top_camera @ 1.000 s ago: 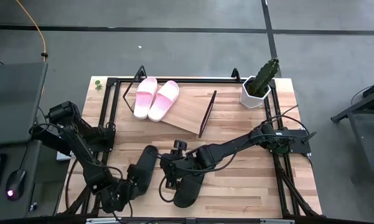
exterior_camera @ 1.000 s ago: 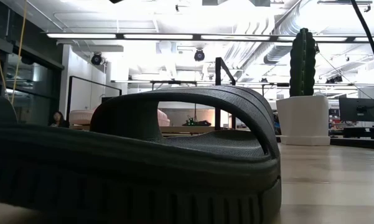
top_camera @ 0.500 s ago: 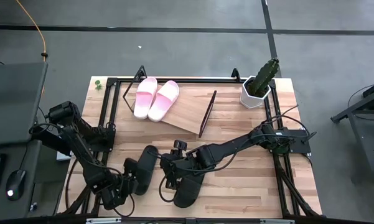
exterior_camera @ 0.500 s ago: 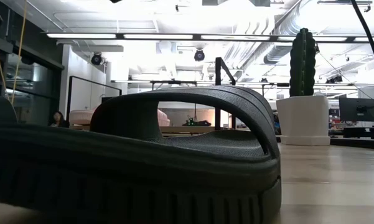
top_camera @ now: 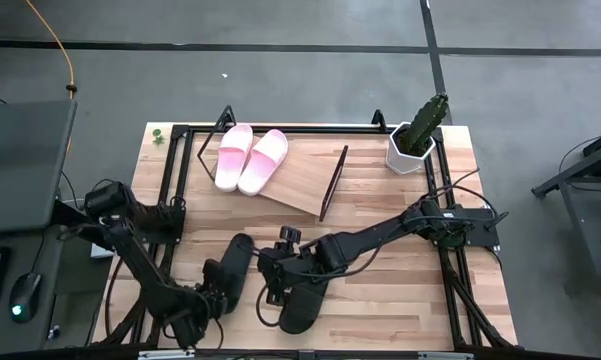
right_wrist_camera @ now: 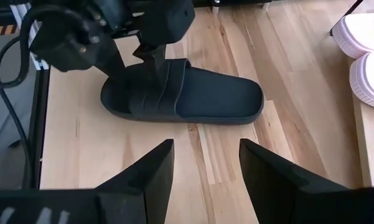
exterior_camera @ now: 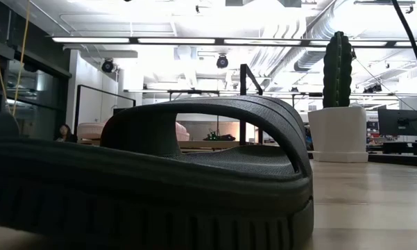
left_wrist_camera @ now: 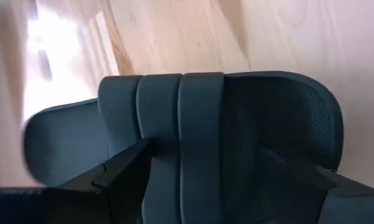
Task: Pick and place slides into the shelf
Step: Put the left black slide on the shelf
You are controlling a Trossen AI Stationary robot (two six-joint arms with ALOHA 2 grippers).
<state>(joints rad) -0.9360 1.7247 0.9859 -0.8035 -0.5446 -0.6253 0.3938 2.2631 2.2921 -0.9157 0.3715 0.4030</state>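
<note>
Two black slides lie near the front of the table, well apart from the shelf at the back, where two pink slides already rest side by side on the sloped board.

The left slide lies just beside the right slide, both on the side of the table away from the shelf.

The left gripper sits at the left slide's strap end. Its fingers are spread wide on either side of the ribbed strap, not yet closed on it.

The right gripper hovers between the two black slides, part open and holding nothing. Its fingers frame bare tabletop, with the left slide just beyond them.

These slides look like moulded foam: probably light, springy and slightly grippy, unlikely to break. The sole is thick and flexes, so a pinch across the strap, or strap and sole edge together, seems the surest hold.
</note>
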